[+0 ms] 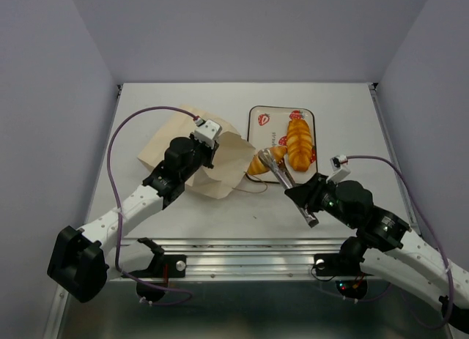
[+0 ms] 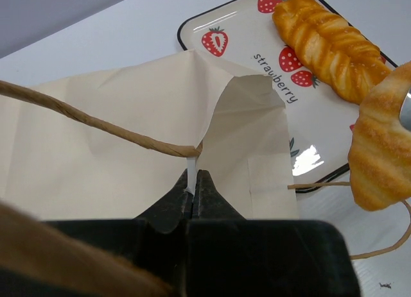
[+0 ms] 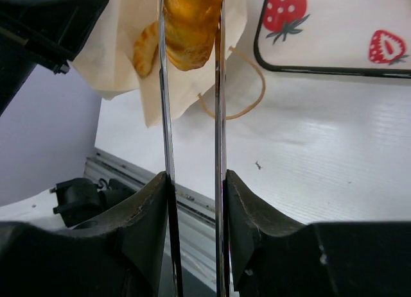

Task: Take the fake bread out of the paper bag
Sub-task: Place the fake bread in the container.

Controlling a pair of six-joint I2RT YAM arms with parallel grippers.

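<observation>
R gripper clamps tongs holding glossy ridged croissant, L gripper pinches creased paper bag

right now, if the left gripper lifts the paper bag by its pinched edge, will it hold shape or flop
Probably flops: the paper bag is thin creased sheet, pinched only at one edge by the left gripper. Likely light, so it may swing.

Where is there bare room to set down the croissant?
The tray's left half, beside the long loaf, is bare; so is the table right of the tray. Crowded between paper bag and tray, around the tongs.
</observation>
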